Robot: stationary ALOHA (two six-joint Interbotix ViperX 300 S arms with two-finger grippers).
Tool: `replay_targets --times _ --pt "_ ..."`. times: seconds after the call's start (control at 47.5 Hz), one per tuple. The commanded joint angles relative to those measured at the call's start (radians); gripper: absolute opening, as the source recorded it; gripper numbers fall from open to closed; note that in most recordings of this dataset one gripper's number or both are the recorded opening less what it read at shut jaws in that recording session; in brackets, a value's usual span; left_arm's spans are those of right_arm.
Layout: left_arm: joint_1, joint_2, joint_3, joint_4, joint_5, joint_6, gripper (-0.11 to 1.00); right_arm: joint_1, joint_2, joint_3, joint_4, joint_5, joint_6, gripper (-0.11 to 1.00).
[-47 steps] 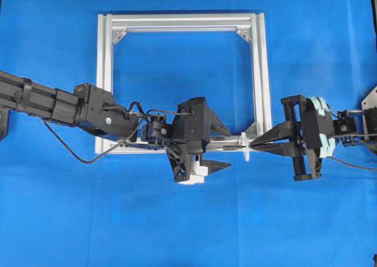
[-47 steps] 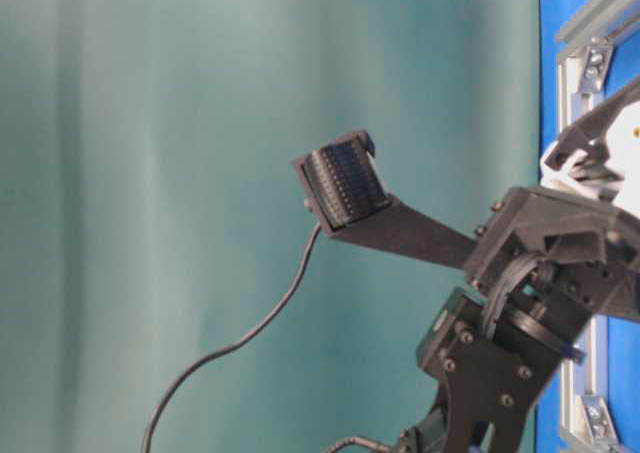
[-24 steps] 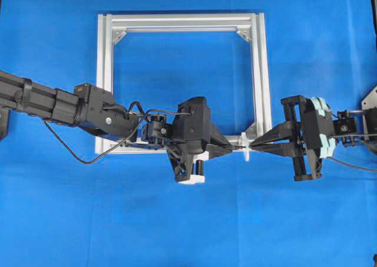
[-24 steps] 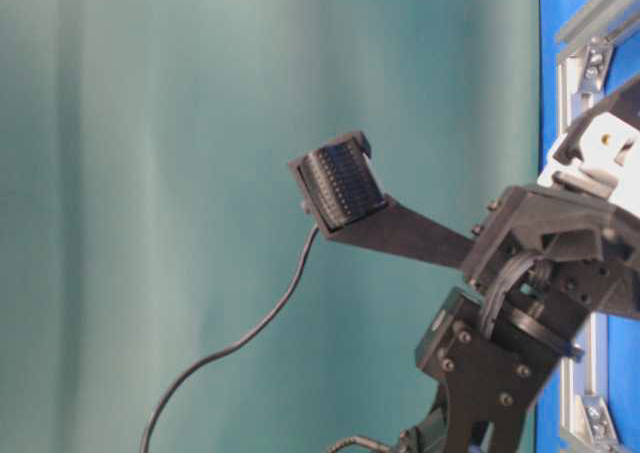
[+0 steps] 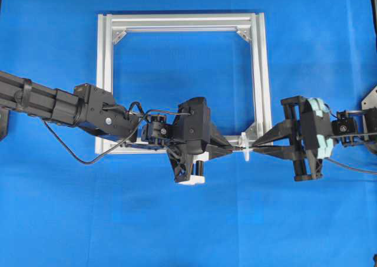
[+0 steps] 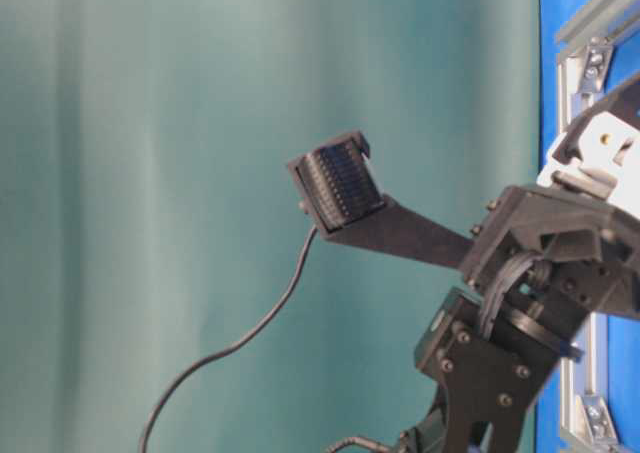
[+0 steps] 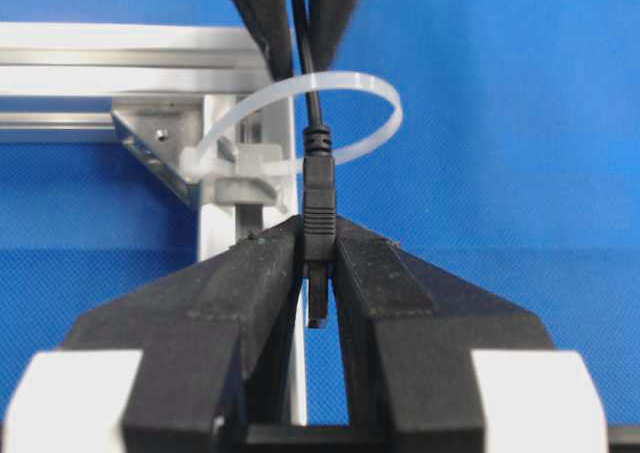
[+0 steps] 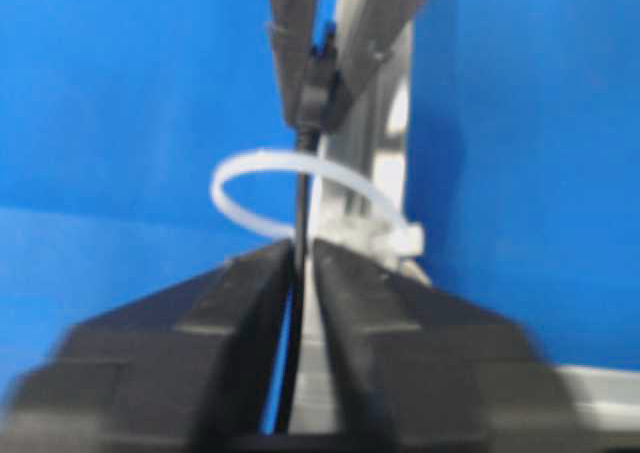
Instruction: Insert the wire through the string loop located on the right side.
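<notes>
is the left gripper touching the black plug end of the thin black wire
Touching. In the left wrist view, the left gripper has its jaws closed against both sides of the black plug end of the thin black wire, no gap showing.

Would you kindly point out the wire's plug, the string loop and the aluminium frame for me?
plug (image 7: 318, 218), left wrist view, on its black body above the fingers.
string loop (image 7: 385, 108), left wrist view, on its right curve.
frame (image 5: 177, 23), overhead view, on its top bar.

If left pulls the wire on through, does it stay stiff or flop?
Probably flops: the wire already sags in a loose curve behind the left arm. The moulded plug looks rigid, likely holding well. The string loop may flex if snagged.
</notes>
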Motion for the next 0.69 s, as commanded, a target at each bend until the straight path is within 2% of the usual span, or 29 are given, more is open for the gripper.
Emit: replay_targets --times 0.0,0.168,0.253,0.295,0.379,0.674 --pt "-0.005 -0.021 -0.017 0.002 -0.006 0.000 0.08 -0.002 -0.006 -0.012 0.003 -0.006 0.002 0.26" --pt "-0.003 -0.021 -0.017 0.002 -0.006 0.000 0.08 -0.002 -0.006 -0.014 0.003 -0.008 0.000 0.76" --pt "-0.003 -0.021 -0.015 0.002 -0.006 0.000 0.08 -0.002 -0.006 -0.014 0.003 -0.008 0.000 0.94" --pt "-0.005 -0.021 -0.015 0.002 -0.005 0.000 0.08 -0.002 -0.006 -0.014 0.003 -0.008 0.000 0.96" --pt "-0.005 -0.021 -0.015 0.002 -0.006 0.000 0.08 -0.005 -0.006 -0.014 0.003 -0.006 0.000 0.93" --pt "-0.005 -0.037 0.006 0.002 -0.005 0.005 0.08 -0.005 -0.006 -0.014 0.003 -0.003 0.000 0.94"
